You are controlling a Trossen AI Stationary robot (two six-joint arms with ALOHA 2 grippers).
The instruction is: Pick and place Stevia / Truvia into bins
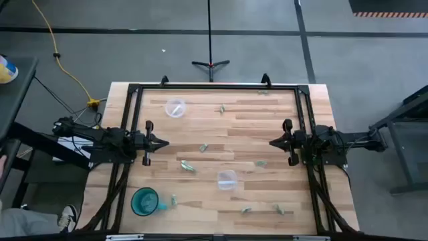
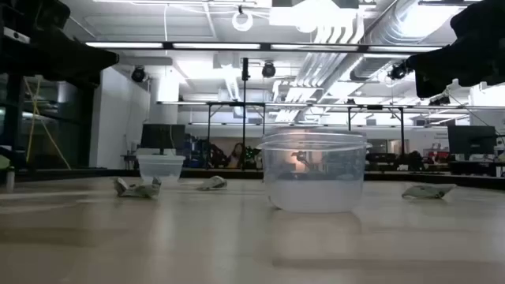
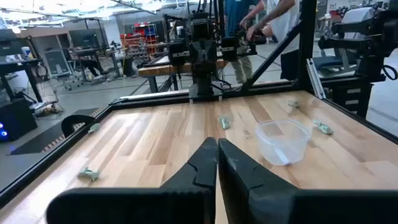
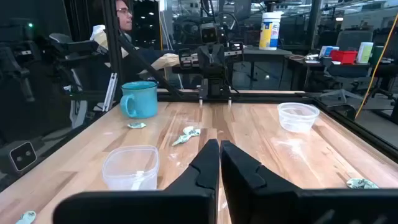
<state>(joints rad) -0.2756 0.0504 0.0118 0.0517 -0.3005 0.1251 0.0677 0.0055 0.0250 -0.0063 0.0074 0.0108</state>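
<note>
Stevia / Truvia sachets [image 1: 188, 167] lie scattered flat across the bench, mostly from its centre toward the near edge, none yet in the two bins [image 1: 227, 180] [image 1: 175, 108]. Judged light, thin and limp, each likely needs a pinch across its crumpled raised middle. Left gripper [image 1: 162, 142] and right gripper [image 1: 273, 142] wait above opposite side edges, fingers together, empty.

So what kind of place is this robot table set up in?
Most likely a robotics lab or workshop: exposed ceiling ducts overhead, more workbenches and equipment beyond the wooden table, and a person seated nearby.
</note>
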